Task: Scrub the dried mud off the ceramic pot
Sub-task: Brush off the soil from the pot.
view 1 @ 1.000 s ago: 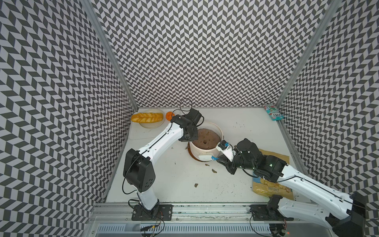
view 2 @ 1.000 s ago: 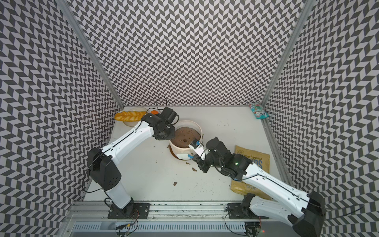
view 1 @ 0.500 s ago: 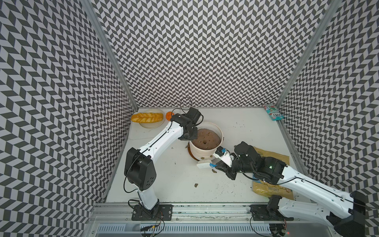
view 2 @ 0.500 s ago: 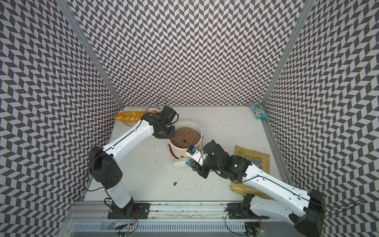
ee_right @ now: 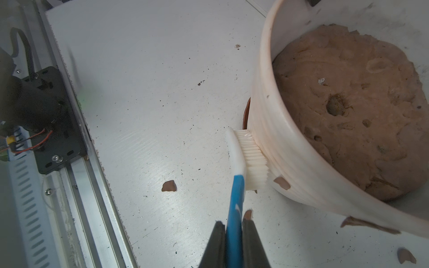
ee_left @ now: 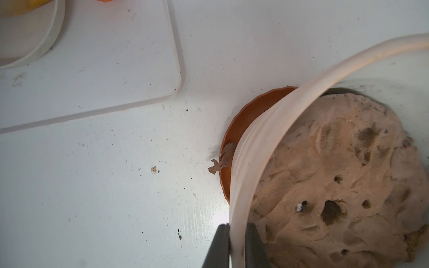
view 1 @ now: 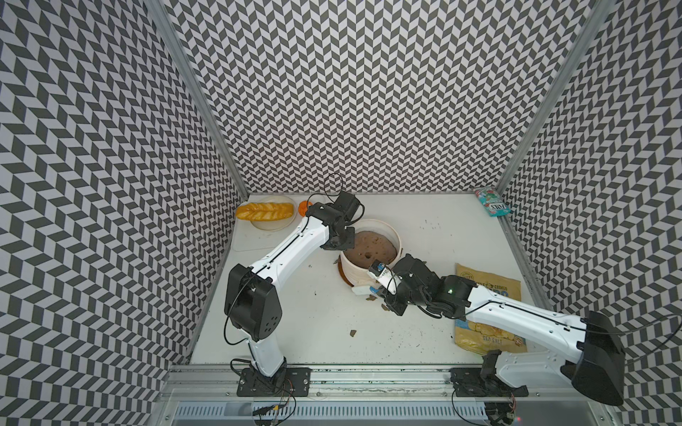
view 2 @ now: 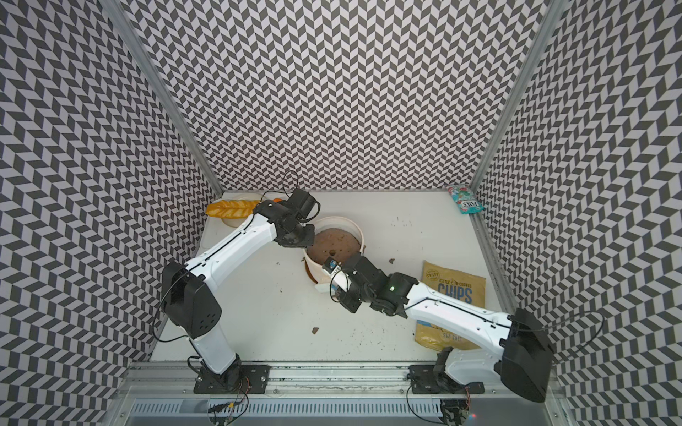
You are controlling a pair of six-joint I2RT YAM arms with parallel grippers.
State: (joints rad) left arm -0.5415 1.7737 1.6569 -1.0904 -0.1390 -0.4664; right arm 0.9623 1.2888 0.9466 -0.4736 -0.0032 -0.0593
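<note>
The cream ribbed ceramic pot [view 1: 398,239] [view 2: 313,273] stands in an orange-brown saucer [ee_left: 239,123] at mid-table, filled with a brown soil mound [ee_right: 348,104]. My left gripper [ee_left: 236,228] [view 1: 341,241] is shut on the pot's rim [ee_left: 255,148], one finger outside and one inside. My right gripper [ee_right: 234,224] [view 1: 378,295] is shut on the blue handle of a white brush [ee_right: 236,150]. The brush's bristles [ee_right: 254,157] press against the lower outer wall of the pot [ee_right: 290,150]. A tan blotch of dried mud [ee_right: 281,182] sticks to the wall just beside the bristles.
Loose mud flakes lie on the table [ee_right: 169,186] [view 1: 353,333], and one hangs at the saucer's edge [ee_left: 222,160]. A chips bag [view 1: 487,295] lies under the right arm. At the back are a plate with bread [view 1: 265,211], a white board [ee_left: 92,69] and a candy packet [view 1: 492,201].
My right gripper has moved the brush a little to the left, low along the pot's front wall. The left arm has stayed in place on the rim.
</note>
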